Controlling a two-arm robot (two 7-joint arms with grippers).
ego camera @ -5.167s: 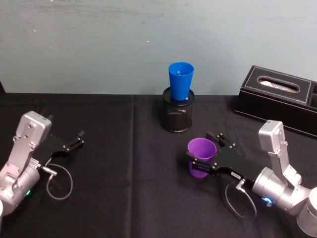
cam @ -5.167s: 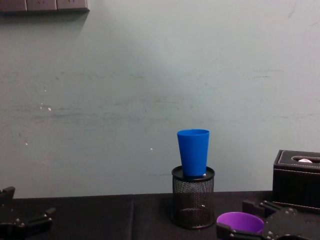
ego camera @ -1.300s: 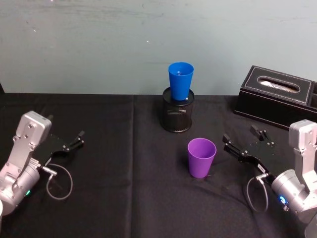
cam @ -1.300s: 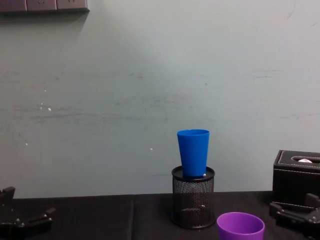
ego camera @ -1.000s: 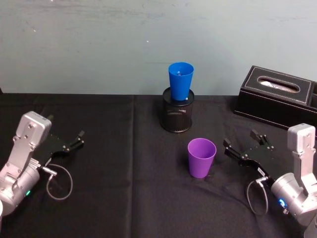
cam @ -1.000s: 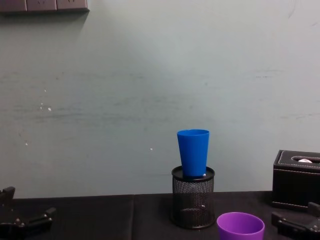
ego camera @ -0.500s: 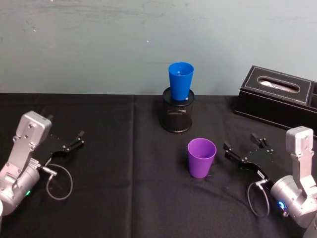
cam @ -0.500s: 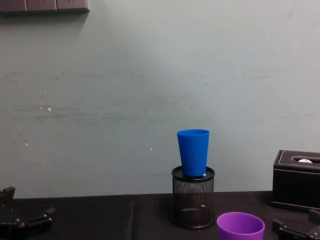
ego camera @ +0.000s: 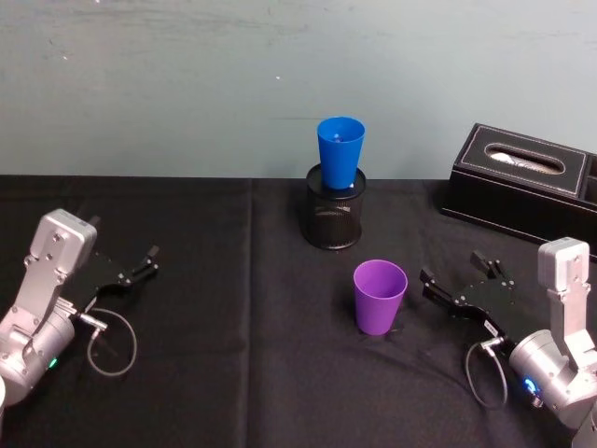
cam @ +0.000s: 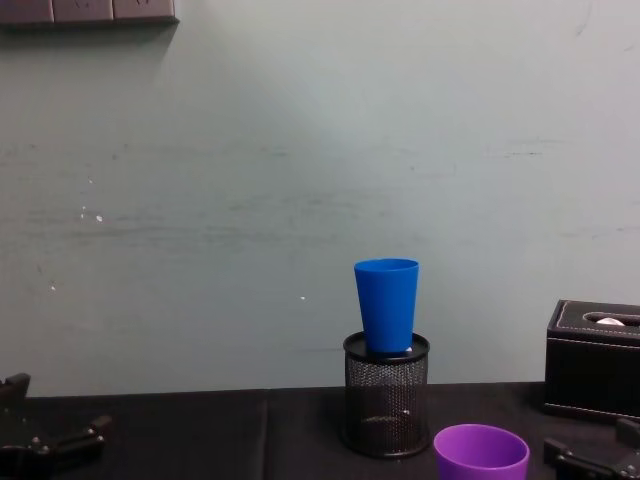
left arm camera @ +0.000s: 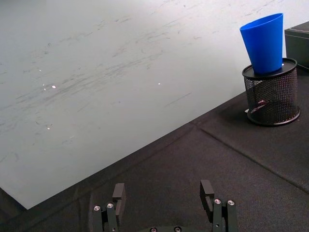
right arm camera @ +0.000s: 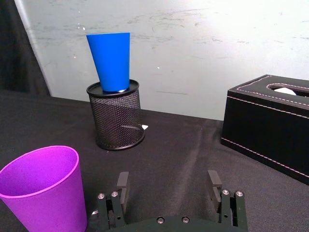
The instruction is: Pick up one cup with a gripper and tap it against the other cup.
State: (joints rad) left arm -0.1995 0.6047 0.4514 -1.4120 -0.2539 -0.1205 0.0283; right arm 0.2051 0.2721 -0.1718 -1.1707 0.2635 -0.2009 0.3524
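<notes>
The purple cup (ego camera: pixel 380 297) (right arm camera: pixel 41 188) (cam: pixel 481 452) stands upright on the black cloth with nothing touching it. To its right, a short gap away, my right gripper (ego camera: pixel 454 271) (right arm camera: pixel 167 186) is open and empty, its fingers pointing toward the back left. The blue cup (ego camera: pixel 340 152) (left arm camera: pixel 264 42) (right arm camera: pixel 110 60) (cam: pixel 387 305) sits upright on top of a black mesh pen holder (ego camera: pixel 335 217) (right arm camera: pixel 116 116) behind the purple cup. My left gripper (ego camera: pixel 147 261) (left arm camera: pixel 162 193) rests open at the far left.
A black tissue box (ego camera: pixel 522 187) (right arm camera: pixel 270 121) (cam: pixel 595 360) stands at the back right, beyond the right gripper. A black cloth (ego camera: pixel 242 355) covers the table, and a pale green wall (cam: pixel 300 150) rises right behind it.
The right gripper drew back from the purple cup to the right. The cup stayed standing on the cloth. The left arm has not moved.
</notes>
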